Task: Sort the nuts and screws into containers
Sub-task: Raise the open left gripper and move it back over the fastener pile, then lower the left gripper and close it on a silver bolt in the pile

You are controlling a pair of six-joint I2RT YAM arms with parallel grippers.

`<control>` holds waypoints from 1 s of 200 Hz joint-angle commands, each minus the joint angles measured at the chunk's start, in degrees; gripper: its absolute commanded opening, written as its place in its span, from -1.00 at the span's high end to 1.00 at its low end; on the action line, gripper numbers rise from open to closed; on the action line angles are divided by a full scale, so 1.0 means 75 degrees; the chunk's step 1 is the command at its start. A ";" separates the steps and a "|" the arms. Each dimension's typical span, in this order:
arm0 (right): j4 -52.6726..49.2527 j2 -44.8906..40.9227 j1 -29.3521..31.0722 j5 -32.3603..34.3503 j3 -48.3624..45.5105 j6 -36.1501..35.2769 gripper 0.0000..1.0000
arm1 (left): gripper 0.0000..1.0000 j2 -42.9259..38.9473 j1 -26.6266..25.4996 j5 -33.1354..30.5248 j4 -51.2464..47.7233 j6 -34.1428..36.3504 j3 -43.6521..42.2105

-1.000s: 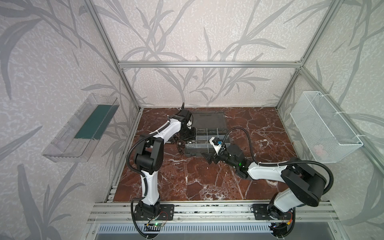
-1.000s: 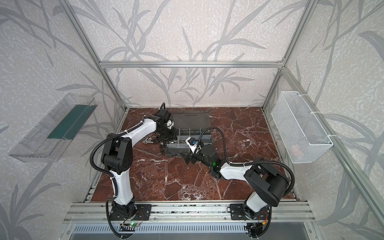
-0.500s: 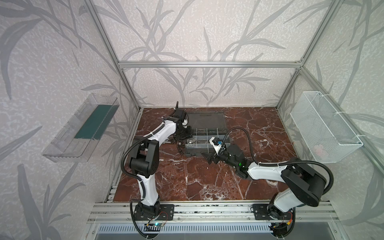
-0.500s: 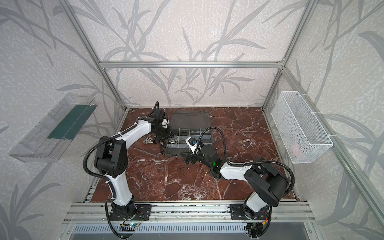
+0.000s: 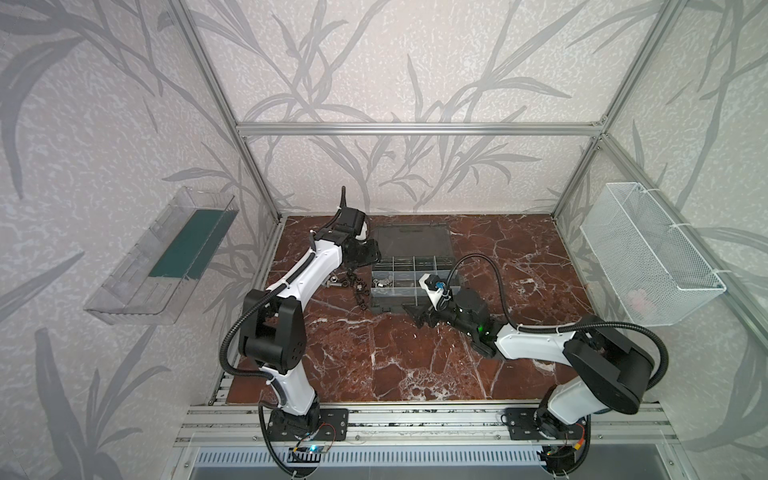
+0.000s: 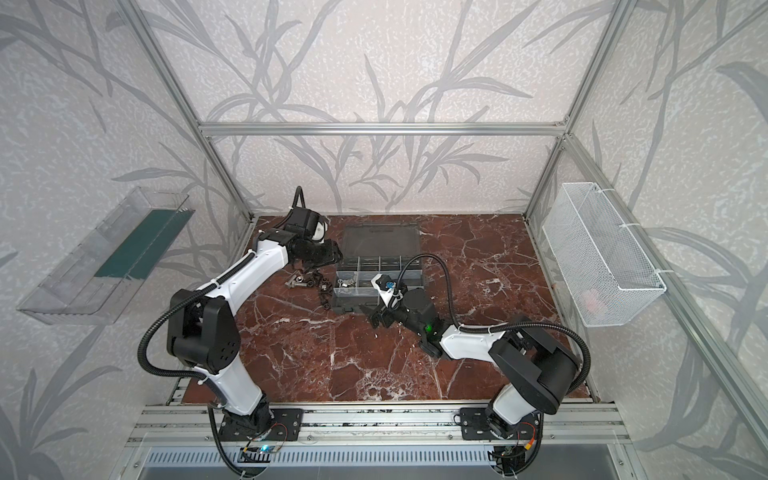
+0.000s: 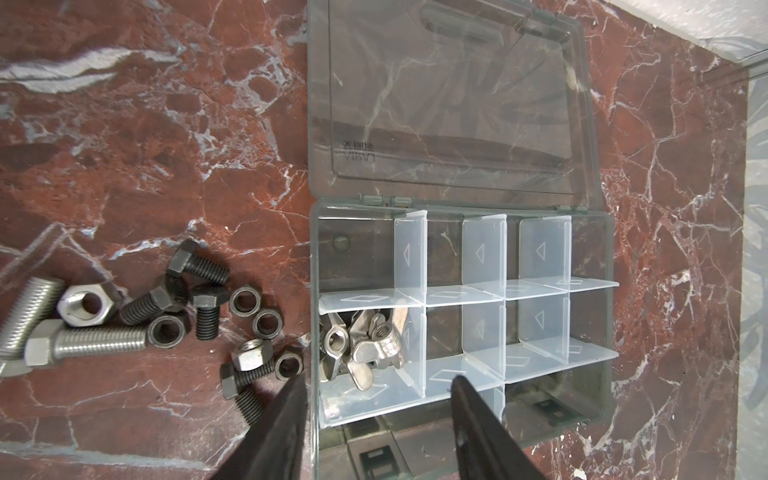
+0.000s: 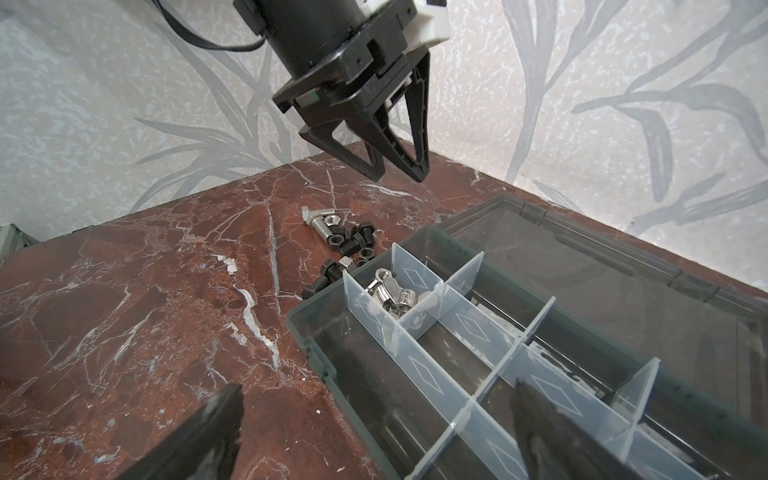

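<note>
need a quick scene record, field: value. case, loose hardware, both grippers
organizer case: open, lid flat on the table on its far side
filled compartment: silver wing nuts, middle row, end nearest the loose pile
other compartments: look empty
loose screws: black and silver, on the table beside the case
loose nuts: black and silver, mixed among the screws
left gripper: open, empty, above the case's pile-side edge
right gripper: open, empty, by the case's front edge

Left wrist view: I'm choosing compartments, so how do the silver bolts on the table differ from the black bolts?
Finish: the silver bolts are shiny bare metal; the black bolts are dull black. Size: the silver bolts are clearly longer and thicker than the black bolts. Shared: both have hex heads and threaded shafts, and lie on their sides on the table.
</note>
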 commanded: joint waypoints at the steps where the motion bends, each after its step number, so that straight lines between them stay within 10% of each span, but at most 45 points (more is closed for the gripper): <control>1: 0.0151 -0.0242 0.0048 0.0017 -0.0016 -0.0015 -0.98 | -0.14 -0.0434 0.0462 0.0327 -0.0257 0.0014 0.0022; 103: 0.0246 -0.0207 0.0052 -0.0042 -0.0062 0.0071 -0.98 | -0.33 0.0051 0.1904 -0.2376 -0.1803 -0.0045 -0.0135; 200: 0.0264 -0.0252 0.0047 -0.0007 -0.0080 0.0063 -0.98 | -0.31 0.1666 0.2541 -0.1602 -0.1342 0.0058 -0.0225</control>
